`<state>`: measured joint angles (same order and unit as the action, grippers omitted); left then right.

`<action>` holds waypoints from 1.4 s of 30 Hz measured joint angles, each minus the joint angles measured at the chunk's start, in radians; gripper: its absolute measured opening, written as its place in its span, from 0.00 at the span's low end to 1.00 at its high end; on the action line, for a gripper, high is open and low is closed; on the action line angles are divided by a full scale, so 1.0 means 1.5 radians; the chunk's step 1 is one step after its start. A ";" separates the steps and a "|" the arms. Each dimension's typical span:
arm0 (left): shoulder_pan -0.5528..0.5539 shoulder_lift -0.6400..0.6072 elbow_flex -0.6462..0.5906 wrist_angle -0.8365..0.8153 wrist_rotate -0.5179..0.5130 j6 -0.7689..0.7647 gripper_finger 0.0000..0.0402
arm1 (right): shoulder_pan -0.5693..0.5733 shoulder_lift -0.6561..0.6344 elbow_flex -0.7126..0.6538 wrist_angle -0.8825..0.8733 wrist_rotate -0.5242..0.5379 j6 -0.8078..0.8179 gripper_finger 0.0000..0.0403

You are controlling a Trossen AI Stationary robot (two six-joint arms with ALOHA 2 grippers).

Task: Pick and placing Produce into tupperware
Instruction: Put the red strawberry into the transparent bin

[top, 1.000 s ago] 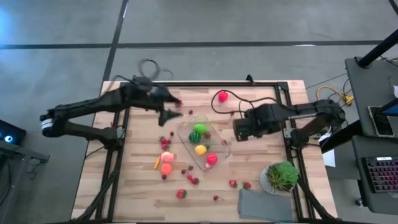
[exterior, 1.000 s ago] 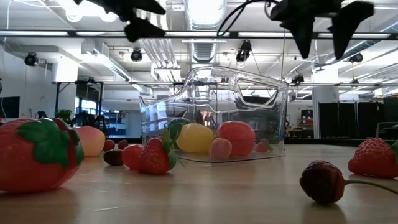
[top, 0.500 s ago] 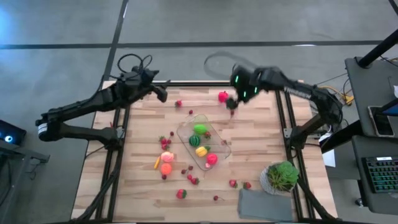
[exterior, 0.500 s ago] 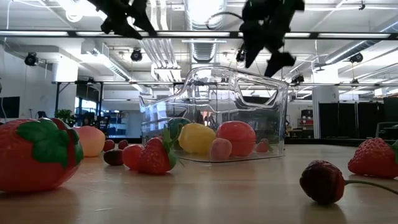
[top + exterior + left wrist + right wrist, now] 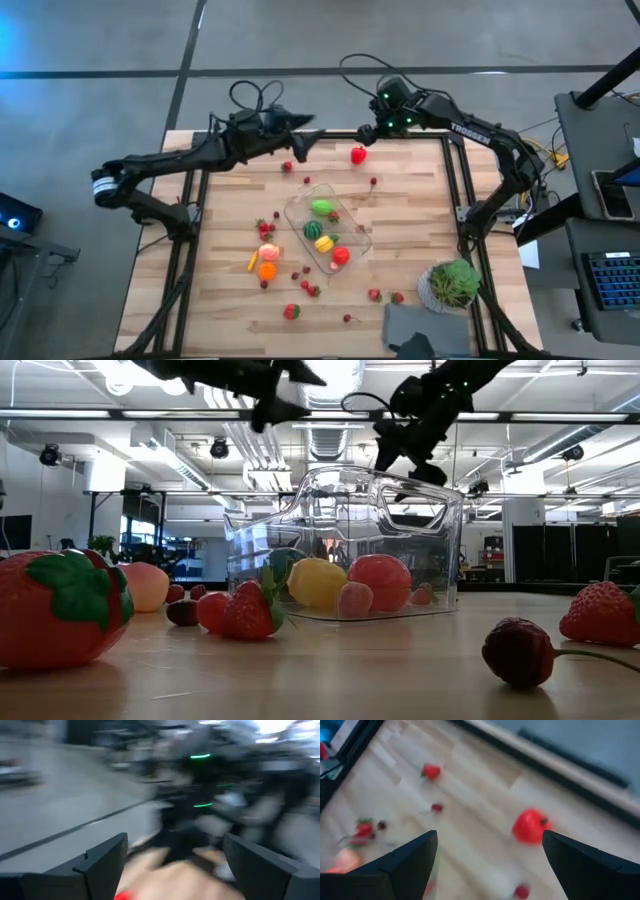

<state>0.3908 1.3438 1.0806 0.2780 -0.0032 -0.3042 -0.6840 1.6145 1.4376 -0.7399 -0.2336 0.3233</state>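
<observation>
Both of your arms are up at the far edge of the table [image 5: 200, 300], well away from the tub [image 5: 325, 228], and neither carries anything. The left gripper [image 5: 305, 143] hangs with its fingers spread, empty, high above the table. The right gripper [image 5: 372, 133] is also spread and empty, poised well above the big red fruit [image 5: 358, 154], which sits between its fingers in the right wrist view; I'd judge that is your next pick.

The tub already holds a green, a striped, a yellow and a red piece. Most produce lies loose on the bare wood: a cluster [image 5: 266, 262] left of the tub, strawberries [image 5: 385, 296] near the potted plant [image 5: 452, 282] and grey cloth [image 5: 420, 328].

Beyond the table you have an open hall with ceiling lights.
</observation>
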 joint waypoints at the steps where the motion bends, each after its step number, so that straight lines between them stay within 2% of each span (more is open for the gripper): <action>1: 0.000 0.009 0.010 0.002 0.039 -0.004 0.78 | 0.003 0.003 0.000 0.011 0.013 -0.009 0.87; 5: -0.002 0.025 0.035 -0.006 0.102 -0.098 0.78 | 0.011 0.012 0.000 -0.008 0.014 -0.062 0.87; 9: -0.003 0.014 0.041 0.006 0.105 -0.166 0.78 | 0.012 0.012 -0.004 -0.060 0.017 -0.130 0.87; 12: -0.006 0.011 0.040 0.002 0.104 -0.216 0.78 | 0.014 0.012 -0.027 -0.051 0.019 -0.150 0.87; 17: -0.025 0.009 0.040 0.009 0.104 -0.433 0.78 | 0.032 0.011 -0.095 -0.029 0.017 -0.164 0.87; 19: -0.039 0.010 0.040 0.024 0.100 -0.478 0.78 | 0.039 0.010 -0.133 -0.009 0.017 -0.182 0.87; 22: -0.063 0.011 0.040 0.057 0.061 -0.487 0.78 | 0.047 0.009 -0.191 0.050 0.016 -0.191 0.87; 26: -0.084 0.009 0.040 0.070 -0.024 -0.509 0.78 | 0.050 0.009 -0.254 0.092 0.001 -0.164 0.87; 28: -0.092 0.009 0.040 0.082 -0.040 -0.513 0.78 | 0.050 0.009 -0.269 0.101 -0.017 -0.147 0.87; 35: -0.114 0.010 0.039 0.082 -0.038 -0.501 0.78 | 0.052 0.003 -0.276 0.088 -0.041 -0.141 0.87; 42: -0.119 0.010 0.038 0.083 -0.015 -0.379 0.78 | 0.052 -0.012 -0.281 0.073 -0.047 -0.149 0.87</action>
<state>0.2127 1.3590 1.1377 0.4023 -0.0263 -0.8724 -0.6060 1.5973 1.0168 -0.6305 -0.3041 0.1003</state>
